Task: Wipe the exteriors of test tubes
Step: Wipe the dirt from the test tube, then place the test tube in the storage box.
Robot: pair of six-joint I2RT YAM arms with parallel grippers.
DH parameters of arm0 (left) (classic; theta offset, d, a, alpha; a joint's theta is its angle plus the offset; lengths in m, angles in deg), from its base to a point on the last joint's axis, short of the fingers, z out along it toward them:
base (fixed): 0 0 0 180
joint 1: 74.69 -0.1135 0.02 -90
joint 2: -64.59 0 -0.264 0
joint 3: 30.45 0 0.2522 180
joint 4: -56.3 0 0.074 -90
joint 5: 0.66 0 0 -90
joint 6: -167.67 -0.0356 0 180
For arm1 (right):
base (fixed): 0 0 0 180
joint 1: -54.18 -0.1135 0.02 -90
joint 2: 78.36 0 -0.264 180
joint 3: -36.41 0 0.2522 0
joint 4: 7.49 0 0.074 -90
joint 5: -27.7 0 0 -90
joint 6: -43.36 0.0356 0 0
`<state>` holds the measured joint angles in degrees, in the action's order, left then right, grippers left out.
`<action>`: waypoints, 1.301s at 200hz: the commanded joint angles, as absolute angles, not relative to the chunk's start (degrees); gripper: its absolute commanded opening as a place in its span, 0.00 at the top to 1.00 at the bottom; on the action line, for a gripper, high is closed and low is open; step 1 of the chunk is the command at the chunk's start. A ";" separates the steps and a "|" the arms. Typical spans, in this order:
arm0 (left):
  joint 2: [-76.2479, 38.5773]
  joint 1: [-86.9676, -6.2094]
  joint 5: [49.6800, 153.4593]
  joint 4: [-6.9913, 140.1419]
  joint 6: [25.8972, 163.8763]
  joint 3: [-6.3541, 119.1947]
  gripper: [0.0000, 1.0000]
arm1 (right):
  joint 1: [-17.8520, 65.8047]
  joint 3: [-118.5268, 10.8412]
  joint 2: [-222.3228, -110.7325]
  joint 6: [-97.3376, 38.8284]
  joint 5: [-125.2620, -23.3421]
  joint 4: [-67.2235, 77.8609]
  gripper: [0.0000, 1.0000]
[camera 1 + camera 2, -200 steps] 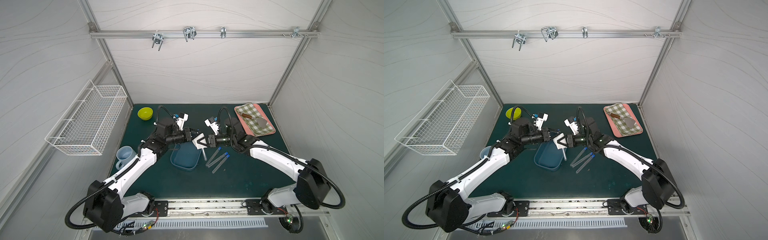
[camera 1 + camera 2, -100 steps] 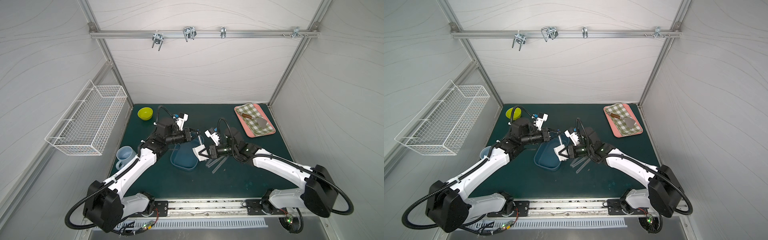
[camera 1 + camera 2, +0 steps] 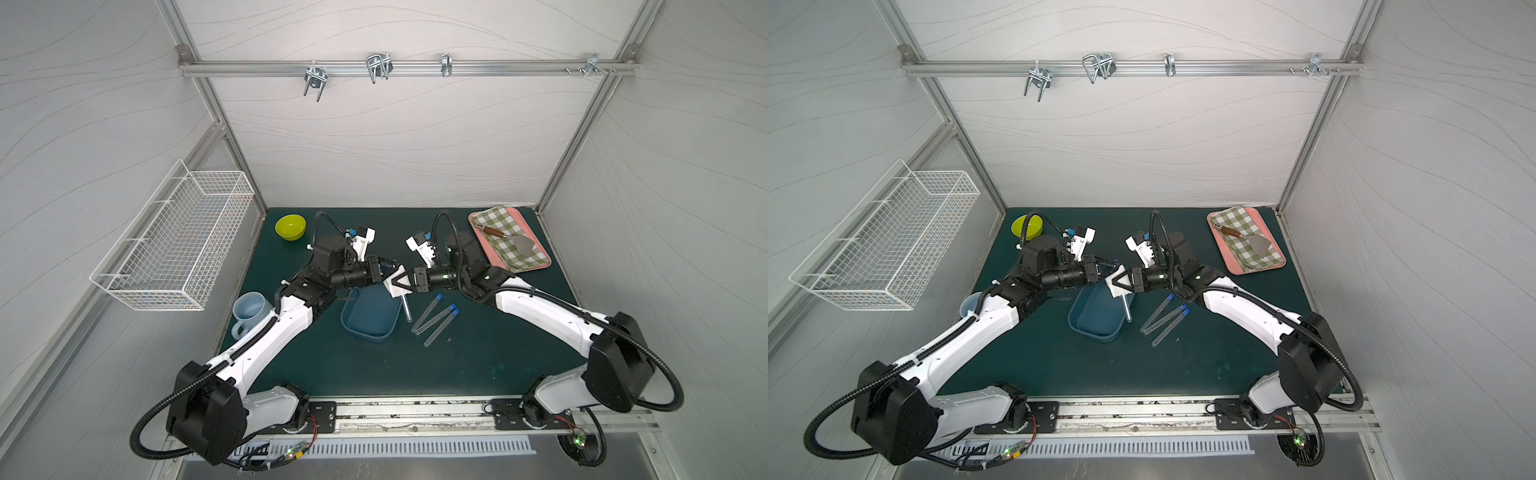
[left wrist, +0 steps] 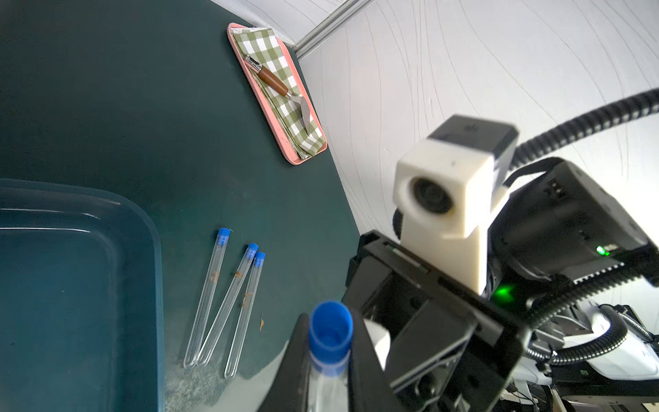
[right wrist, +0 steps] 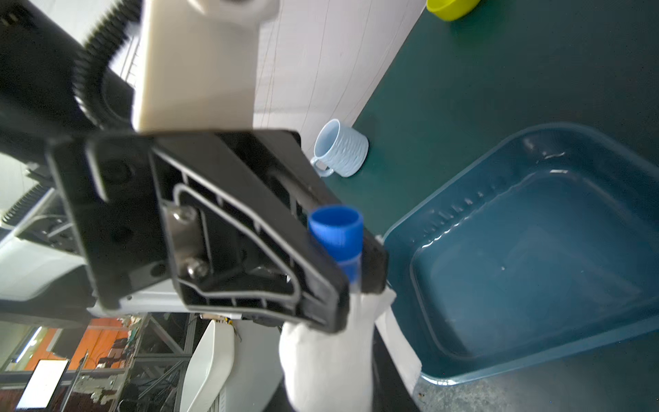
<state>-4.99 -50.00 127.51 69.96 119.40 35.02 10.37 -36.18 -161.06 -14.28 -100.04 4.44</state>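
My left gripper is shut on a clear test tube just below its blue cap. The tube hangs down beside the blue tray. My right gripper meets the left one and is shut on a white cloth folded round the tube's upper part. In the right wrist view the cloth hides the tube under the cap. Three more capped test tubes lie on the green mat right of the tray, with brown specks on them in the left wrist view.
The blue tray is empty. A pink tray with a checked cloth and a brown-handled metal tool sits at the back right. A yellow bowl and a pale blue mug stand on the left. A wire basket hangs on the left wall.
My right gripper slid the cloth down the tube toward the front, then came back up against the left gripper. The left gripper kept hold of the tube.
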 commanded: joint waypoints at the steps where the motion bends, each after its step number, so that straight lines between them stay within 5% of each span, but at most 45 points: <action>1: -4.99 -50.30 128.54 68.56 118.27 37.23 0.88 | 8.10 -31.75 -157.99 -13.09 -98.65 4.60 0.78; 130: -9.26 -58.65 127.37 86.13 103.17 43.99 0.87 | 8.15 -13.41 -137.56 -7.49 -91.02 14.01 0.80; 260: -28.25 -58.54 114.96 98.86 82.91 51.80 0.86 | 29.22 -11.02 -121.43 -11.85 -97.02 29.07 0.80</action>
